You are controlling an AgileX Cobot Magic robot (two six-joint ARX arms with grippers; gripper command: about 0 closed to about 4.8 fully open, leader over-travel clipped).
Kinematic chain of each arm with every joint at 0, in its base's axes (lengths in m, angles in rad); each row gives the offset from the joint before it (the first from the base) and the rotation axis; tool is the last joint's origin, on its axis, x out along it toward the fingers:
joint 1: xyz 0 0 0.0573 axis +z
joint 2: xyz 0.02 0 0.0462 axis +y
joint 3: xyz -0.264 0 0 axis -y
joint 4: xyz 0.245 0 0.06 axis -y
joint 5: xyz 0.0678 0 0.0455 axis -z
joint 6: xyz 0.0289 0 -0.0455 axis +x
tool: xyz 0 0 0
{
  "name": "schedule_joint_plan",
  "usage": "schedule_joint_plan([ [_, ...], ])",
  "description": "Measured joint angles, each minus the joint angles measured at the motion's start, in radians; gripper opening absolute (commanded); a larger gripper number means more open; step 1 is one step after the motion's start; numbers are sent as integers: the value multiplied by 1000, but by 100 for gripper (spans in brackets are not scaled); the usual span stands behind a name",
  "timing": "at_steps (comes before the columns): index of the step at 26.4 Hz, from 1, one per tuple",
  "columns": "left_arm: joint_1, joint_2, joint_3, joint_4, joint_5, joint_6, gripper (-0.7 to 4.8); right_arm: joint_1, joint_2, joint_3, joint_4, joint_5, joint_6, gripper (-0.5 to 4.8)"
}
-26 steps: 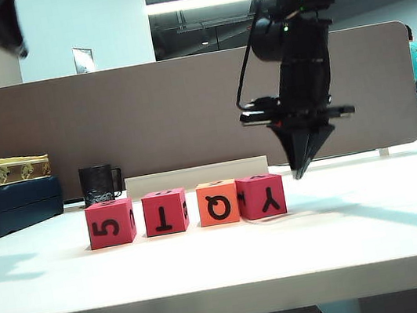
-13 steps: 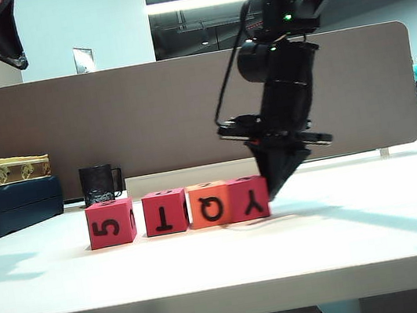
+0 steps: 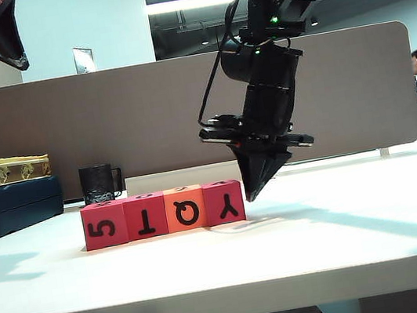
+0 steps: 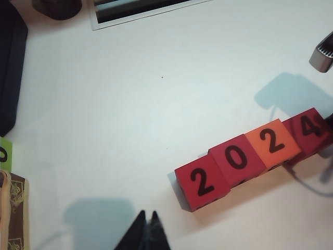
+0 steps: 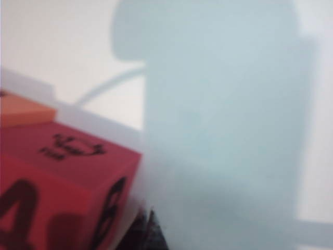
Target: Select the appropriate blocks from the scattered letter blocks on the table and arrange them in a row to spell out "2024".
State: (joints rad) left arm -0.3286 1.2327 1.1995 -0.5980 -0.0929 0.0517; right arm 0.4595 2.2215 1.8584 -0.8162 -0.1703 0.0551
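We see the four blocks point(image 4: 253, 158) touching in a row near the middle of the desk point(image 3: 363, 227), their tops reading 2024. Our right gripper point(image 3: 251, 194) has its fingers clenched on nothing, its tip against the outer side of the 4 block point(image 5: 57, 198). If we press on, the row may buckle or slide askew. Our left gripper point(image 4: 146, 232), fingers clenched and empty, hangs well clear.

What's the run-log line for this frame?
blocks: touching row, tops read 2024 | right hand: shut, at 4-end | left hand: shut, apart, raised
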Motion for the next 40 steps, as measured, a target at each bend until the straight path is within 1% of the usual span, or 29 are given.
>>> schedule_joint_plan([
  [5, 0, 1, 0, 0, 0, 0, -6, 0, -4, 14, 4, 90, -1, -1],
  [10, 0, 2, 0, -9, 0, 0, -6, 1, -30, 60, -63, 99, -29, -1],
  [14, 4, 5, -25, 29, 0, -2, -6, 1, -84, 70, -73, 71, -33, -1],
  [17, 51, 84, -72, 44, 3, -31, -6, 5, -148, 71, -74, 61, -39, -1],
  [20, 56, 149, -97, 51, 18, -37, -6, 5, -175, 70, -100, 60, -47, -1],
  [23, 63, 220, -92, 114, 45, -45, -6, 13, -223, 70, -130, 18, -51, -1],
  [24, 64, 258, -89, 142, 59, -51, -6, 21, -250, 70, -135, -2, -53, -1],
  [26, 64, 308, -89, 159, 63, -56, -6, 39, -275, 73, -143, -17, -54, -1],
  [33, 67, 417, -93, 163, 67, -61, -6, 117, -323, 72, -198, -34, -84, -1],
  [37, 96, 444, -93, 173, 90, -63, -6, 150, -340, 72, -219, -34, -84, -1],
  [39, 116, 458, -92, 190, 114, -68, -6, 164, -347, 72, -230, -34, -84, -1],
  [40, 130, 482, -92, 209, 139, -68, -6, 187, -351, 72, -235, -32, -89, -1],
])
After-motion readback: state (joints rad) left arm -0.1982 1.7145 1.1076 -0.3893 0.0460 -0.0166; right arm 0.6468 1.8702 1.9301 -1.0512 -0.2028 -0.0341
